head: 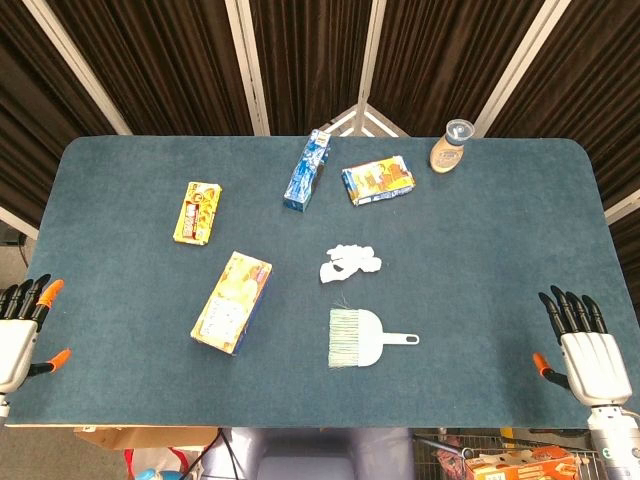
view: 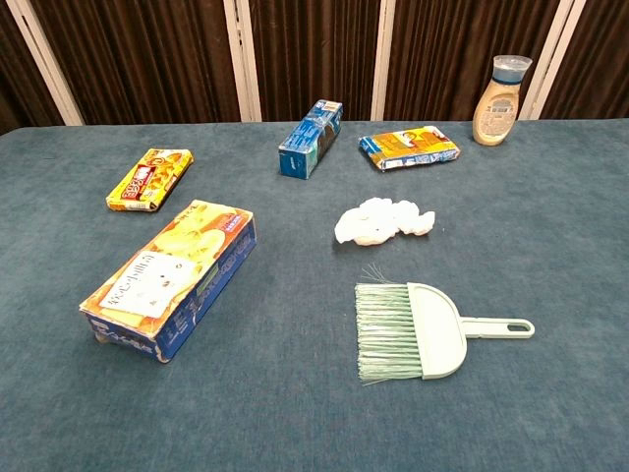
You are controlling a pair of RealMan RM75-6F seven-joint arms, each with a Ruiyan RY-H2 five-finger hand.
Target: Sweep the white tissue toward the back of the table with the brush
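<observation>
Nothing started: both robot hands, left point(head: 20, 325) and right point(head: 585, 345), sit spread and empty at the desk point(head: 500, 240) edges. Brush point(head: 358, 338) lies flat just in front of the white tissue point(head: 350, 263), handle pointing right. Next I'd grab that handle with the right.

Matt felt-like table point(head: 500, 230), smooth plastic brush point(view: 437, 334), crumpled paper tissue point(view: 378, 220).

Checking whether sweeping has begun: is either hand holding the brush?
No, the brush lies alone on the table, with the left hand and right hand open at the edges.
</observation>
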